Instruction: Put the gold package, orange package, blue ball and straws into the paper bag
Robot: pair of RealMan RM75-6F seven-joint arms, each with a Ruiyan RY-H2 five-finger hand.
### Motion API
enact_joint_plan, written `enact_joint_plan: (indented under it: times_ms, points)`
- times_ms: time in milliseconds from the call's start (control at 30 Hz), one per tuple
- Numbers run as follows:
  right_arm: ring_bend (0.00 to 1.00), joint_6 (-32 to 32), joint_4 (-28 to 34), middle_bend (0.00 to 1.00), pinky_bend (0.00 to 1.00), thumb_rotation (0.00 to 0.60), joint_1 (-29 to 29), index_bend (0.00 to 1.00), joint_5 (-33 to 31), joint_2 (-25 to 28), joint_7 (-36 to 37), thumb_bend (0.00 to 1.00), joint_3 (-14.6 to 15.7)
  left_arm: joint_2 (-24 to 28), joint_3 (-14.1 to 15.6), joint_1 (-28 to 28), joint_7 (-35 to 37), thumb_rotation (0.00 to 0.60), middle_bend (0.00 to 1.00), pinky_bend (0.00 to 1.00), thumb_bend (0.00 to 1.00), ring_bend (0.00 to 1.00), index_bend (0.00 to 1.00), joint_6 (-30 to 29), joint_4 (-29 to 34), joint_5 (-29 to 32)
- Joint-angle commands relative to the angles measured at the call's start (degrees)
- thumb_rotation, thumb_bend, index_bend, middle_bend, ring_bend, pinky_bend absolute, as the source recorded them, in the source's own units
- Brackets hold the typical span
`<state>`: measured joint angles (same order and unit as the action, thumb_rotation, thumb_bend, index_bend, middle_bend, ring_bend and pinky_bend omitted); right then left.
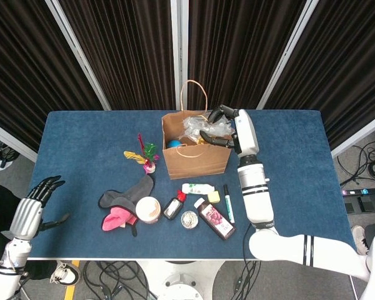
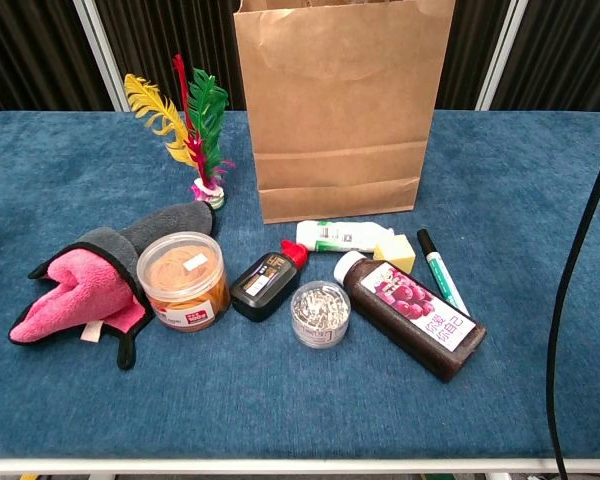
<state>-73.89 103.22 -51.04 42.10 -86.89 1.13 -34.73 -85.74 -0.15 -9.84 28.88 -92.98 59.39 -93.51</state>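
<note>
Right hand (image 1: 224, 128): over the paper bag (image 1: 196, 159) mouth, fingers curled on the straws (image 1: 197, 125), lowering them inside; blue ball (image 1: 174, 144) already below it. Left hand (image 1: 34, 203): empty, fingers apart, well clear

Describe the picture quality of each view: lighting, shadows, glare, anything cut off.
Head view: even overhead light, soft short shadows under the brown paper bag, sharp throughout; the clear plastic straw bundle at the bag's mouth reads as a pale glint. Chest view: bright and crisp, mild shine on the transparent round jar; the bag's top is cropped by the frame edge.
</note>
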Motion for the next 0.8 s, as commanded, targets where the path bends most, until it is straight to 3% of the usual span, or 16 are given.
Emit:
enact_joint_plan:
  times_ms: [33, 100, 200, 267, 367, 600, 800]
  points:
    - [0.49, 1.1, -0.5, 0.59, 0.52, 0.6, 0.6, 0.69, -0.1, 0.0, 0.7, 0.21, 0.4, 0.0, 0.0, 0.0, 0.0, 0.6, 0.23, 0.24, 0.24, 0.15, 0.24, 0.1, -0.1, 0.0]
    - [0.45, 3.4, -0.2, 0.56, 0.47, 0.6, 1.4, 0.63, 0.3, 0.5, 2.7, 0.17, 0.8, -0.1, 0.1, 0.0, 0.0, 0.6, 0.23, 0.24, 0.24, 0.15, 0.24, 0.1, -0.1, 0.0]
    - [0.27, 7.2, -0.4, 0.43, 0.3, 0.6, 2.1, 0.38, 2.6, 1.8, 5.0, 0.05, 1.7, -0.1, 0.1, 0.0, 0.0, 0.6, 0.23, 0.24, 0.24, 0.15, 0.24, 0.3, -0.2, 0.1]
    - [0.12, 8.5, -0.8, 0.29, 0.17, 0.6, 2.6, 0.18, 4.5, 2.2, 6.4, 0.0, 2.3, -0.1, 0.1, 0.0, -0.1, 0.6, 0.23, 0.24, 0.24, 0.15, 0.24, 0.3, -0.2, 0.1]
    - [0.01, 8.9, -1.4, 0.17, 0.08, 0.6, 3.3, 0.03, 7.0, 2.2, 8.1, 0.0, 2.9, 0.0, 0.0, 0.0, 0.0, 0.6, 0.23, 0.24, 0.24, 0.15, 0.24, 0.3, -0.2, 0.2]
    - [0.0, 7.6, -1.4, 0.15, 0.07, 0.6, 3.8, 0.0, 8.2, 2.1, 8.5, 0.0, 2.3, 0.0, 0.0, 0.1, 0.0, 0.6, 0.23, 0.24, 0.24, 0.15, 0.24, 0.4, -0.1, 0.2]
    - [0.0, 5.0, 0.7, 0.16, 0.07, 0.6, 5.9, 0.0, 14.1, 4.1, 9.1, 0.0, 2.9, 0.1, -0.1, 0.0, 0.0, 0.6, 0.23, 0.24, 0.24, 0.15, 0.24, 0.4, 0.1, 0.3]
